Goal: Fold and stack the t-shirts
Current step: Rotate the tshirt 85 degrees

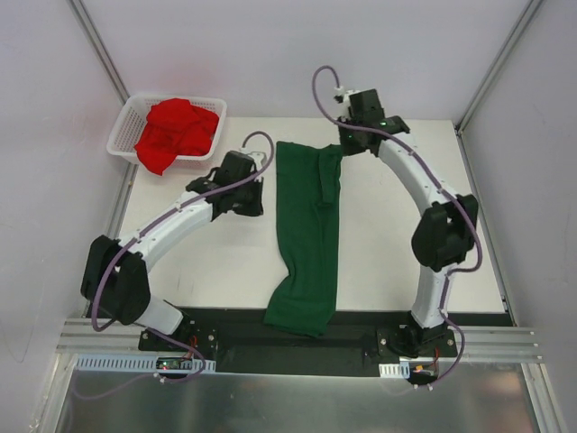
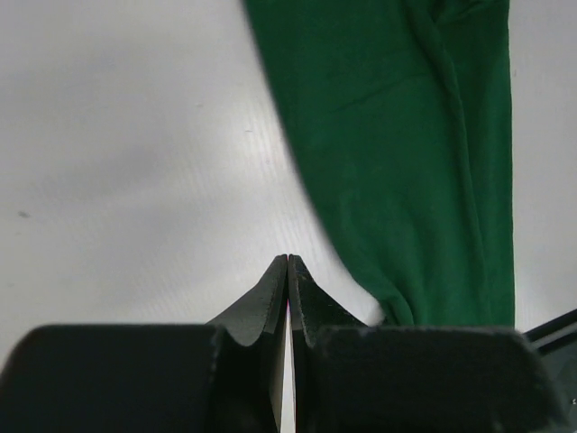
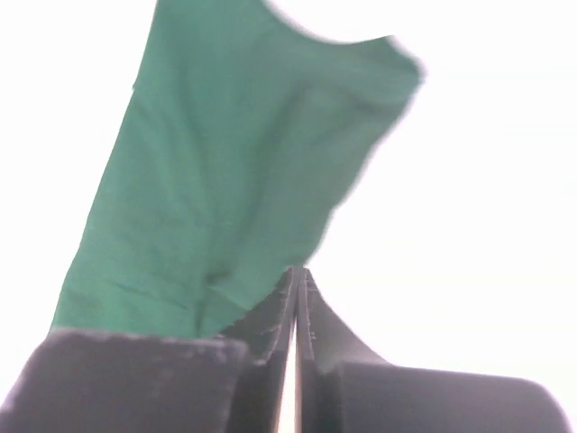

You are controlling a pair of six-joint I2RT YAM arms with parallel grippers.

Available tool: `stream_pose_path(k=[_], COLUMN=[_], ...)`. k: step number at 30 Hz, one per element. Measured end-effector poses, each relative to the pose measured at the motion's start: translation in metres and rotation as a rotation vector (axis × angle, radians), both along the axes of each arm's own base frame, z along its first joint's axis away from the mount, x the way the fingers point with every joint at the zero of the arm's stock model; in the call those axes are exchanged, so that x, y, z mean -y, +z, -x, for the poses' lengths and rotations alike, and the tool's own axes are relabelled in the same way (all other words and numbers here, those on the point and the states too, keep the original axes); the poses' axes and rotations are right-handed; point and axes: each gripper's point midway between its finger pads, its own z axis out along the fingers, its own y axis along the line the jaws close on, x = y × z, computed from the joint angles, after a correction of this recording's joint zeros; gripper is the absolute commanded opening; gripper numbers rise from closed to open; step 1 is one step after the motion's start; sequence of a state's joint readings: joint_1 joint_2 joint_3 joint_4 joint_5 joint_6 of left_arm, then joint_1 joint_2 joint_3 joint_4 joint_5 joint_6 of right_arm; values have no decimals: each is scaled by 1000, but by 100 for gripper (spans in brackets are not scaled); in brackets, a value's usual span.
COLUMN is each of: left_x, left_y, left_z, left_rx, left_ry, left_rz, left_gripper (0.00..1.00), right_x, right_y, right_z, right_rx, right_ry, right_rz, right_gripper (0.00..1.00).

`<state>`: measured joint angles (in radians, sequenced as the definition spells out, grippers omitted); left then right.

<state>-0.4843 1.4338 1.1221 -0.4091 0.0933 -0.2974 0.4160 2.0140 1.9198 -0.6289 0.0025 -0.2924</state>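
While the left pincer (image 2: 288,263) and right pincer (image 3: 297,272) sit closed, a green t-shirt (image 1: 306,225) lies between them; a red t-shirt (image 1: 176,131) fills the far-left basket (image 1: 123,135).

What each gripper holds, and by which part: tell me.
Left gripper: nothing, shut over the table beside the dark green t-shirt. Right gripper: shut at that shirt's edge; a pinch of cloth cannot be told.

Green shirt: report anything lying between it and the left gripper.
Nothing visible does. Only bare table separates the shut left gripper from the green shirt; the red shirt sits in the basket, far left, off that path.
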Motion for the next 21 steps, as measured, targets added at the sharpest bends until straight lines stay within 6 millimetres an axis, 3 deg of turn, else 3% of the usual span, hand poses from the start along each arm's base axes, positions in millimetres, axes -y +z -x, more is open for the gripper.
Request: stream_pose_path(k=[3,6,8,12,17,21], left_x=[32,65,83,113,143,152], left_y=[-17,-32,-40,-53,-68,-86], left_z=[7,12,9,-8,-41,-55], left_rx=[-27,-54,-67,-81,-66,-93], left_ry=[-99,-187,-226,-280,-325,-338], left_rz=[-3,19,37,68,93,98], left_gripper=[0,0,0,0,0,0], right_x=[45,84,98,103,104,102], right_y=[44,73,87,104,100,97], right_z=[4,15,27,49,76,86], right_rx=[80,130,153,173,138,116], right_ry=[-158,-284,-329,-350,-348,-341], right_rz=[-31,-58,-79,-119,-151,-166], right_gripper=[1,1,1,1,1,1])
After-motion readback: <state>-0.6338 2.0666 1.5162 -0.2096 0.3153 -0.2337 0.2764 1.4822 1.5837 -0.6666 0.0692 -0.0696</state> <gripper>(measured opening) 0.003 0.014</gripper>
